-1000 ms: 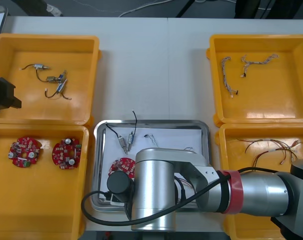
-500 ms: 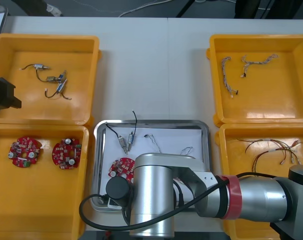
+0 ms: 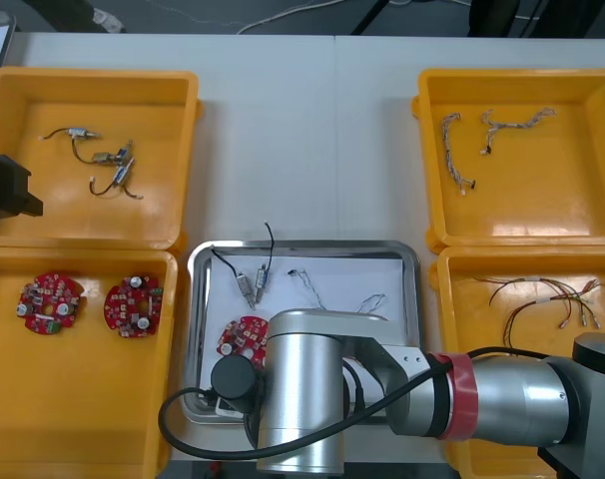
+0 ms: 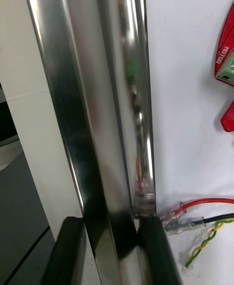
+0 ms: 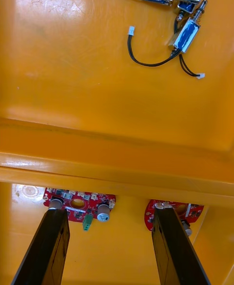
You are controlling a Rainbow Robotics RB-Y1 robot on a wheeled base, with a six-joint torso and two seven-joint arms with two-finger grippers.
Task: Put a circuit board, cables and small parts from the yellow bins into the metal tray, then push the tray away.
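Observation:
The metal tray (image 3: 302, 244), white inside, holds a round red circuit board (image 3: 239, 335), small metal parts (image 3: 253, 281) with black leads and thin cables (image 3: 307, 285). My right arm (image 3: 302, 394) covers the tray's near edge. In the right wrist view my right gripper (image 4: 112, 253) straddles the shiny tray rim (image 4: 97, 119), one finger outside and one inside, pressed against it. A red and yellow cable (image 4: 204, 217) and the circuit board (image 4: 226, 56) lie just inside. My left gripper (image 5: 109, 246) hangs open above the wall between the two left bins (image 5: 117, 163).
The upper left bin (image 3: 43, 220) holds small metal parts (image 3: 108, 165). Two circuit boards (image 3: 50, 302) lie in the lower left bin. The upper right bin holds twisted cables (image 3: 492, 130), the lower right one red and black cables (image 3: 542, 294). Bare table (image 3: 302, 140) stretches beyond the tray.
My right arm has slid a little toward the table's near edge, and its fingers have come in onto the tray rim. The left arm has stayed still.

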